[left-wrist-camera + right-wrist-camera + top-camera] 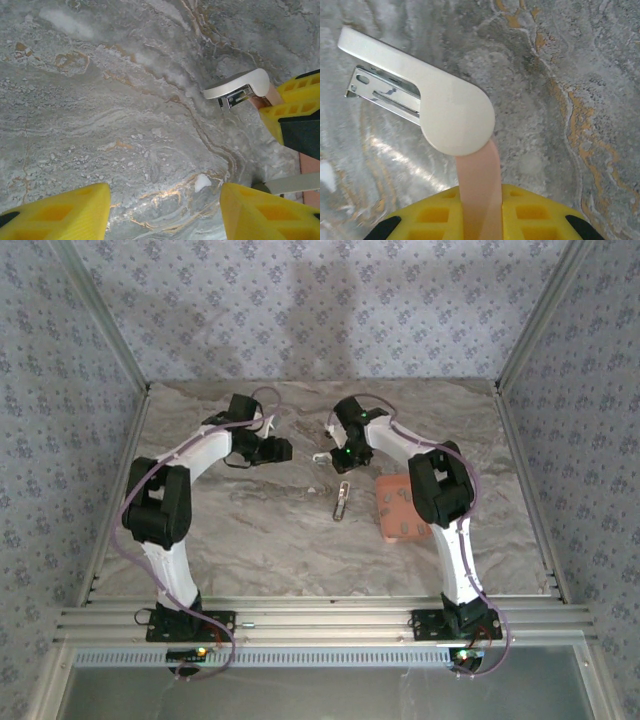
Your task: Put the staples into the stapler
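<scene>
Trouble, from where I stand, would come from the grip itself: the right claw (480, 195) is pinching only the pale pink base of the stapler (437, 102), holding it up off the table (250, 530) with the white top swung out at an angle and the metal channel showing under it. That hold is narrow and near one end, so any push on the far end could twist the little thing between the pads or pop it loose. The left claw (164, 200) hangs close by, spread wide with nothing between its pads and bare marble under it. What I take to be the staples (343, 500), several small grey pieces, lie in the salmon tray (400, 510). A piece that small looks hard to pinch off a smooth surface; the pads may skid it away or snap it. The channel opening is also small, so a tilted strip would likely jam at its mouth.
</scene>
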Tool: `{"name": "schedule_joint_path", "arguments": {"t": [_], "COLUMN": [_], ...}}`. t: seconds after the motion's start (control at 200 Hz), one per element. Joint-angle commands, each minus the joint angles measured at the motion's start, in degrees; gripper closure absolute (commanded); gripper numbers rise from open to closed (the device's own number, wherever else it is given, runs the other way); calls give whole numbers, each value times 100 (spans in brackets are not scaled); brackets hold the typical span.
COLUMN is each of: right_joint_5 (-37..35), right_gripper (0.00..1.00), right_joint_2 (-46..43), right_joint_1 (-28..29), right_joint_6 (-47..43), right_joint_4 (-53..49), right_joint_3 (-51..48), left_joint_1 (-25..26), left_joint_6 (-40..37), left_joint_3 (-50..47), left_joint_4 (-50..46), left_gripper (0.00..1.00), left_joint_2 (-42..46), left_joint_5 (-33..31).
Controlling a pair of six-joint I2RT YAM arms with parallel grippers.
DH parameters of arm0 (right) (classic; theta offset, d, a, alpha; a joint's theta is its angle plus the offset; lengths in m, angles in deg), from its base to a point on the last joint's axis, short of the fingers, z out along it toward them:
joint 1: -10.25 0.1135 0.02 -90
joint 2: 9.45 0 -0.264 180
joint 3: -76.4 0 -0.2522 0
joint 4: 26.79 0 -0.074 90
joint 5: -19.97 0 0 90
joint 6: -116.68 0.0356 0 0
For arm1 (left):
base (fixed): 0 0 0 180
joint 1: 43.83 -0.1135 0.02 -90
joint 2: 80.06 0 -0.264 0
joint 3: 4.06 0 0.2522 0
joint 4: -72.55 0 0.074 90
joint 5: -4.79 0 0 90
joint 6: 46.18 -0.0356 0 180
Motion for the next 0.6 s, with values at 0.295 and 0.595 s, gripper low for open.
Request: {"name": "schedule_joint_path", "arguments": {"t": [0.295, 0.595], "right_joint_5": [1006, 1673], "right_gripper": [89, 91], "right_joint_2": [-762, -1171], "right_joint_1": [-268, -260], "right_joint_6": [155, 319], "right_joint_4": [-1864, -3189], "right_joint_3": [740, 784], "left_joint_1": [-69, -60], "left_joint_6": [-216, -618], "left_joint_3": [-194, -1055], "left_joint_4": [-382, 247], "left_gripper": [40, 40], "left_joint_2": [681, 1520], "left_joint_5": [546, 1638]}}
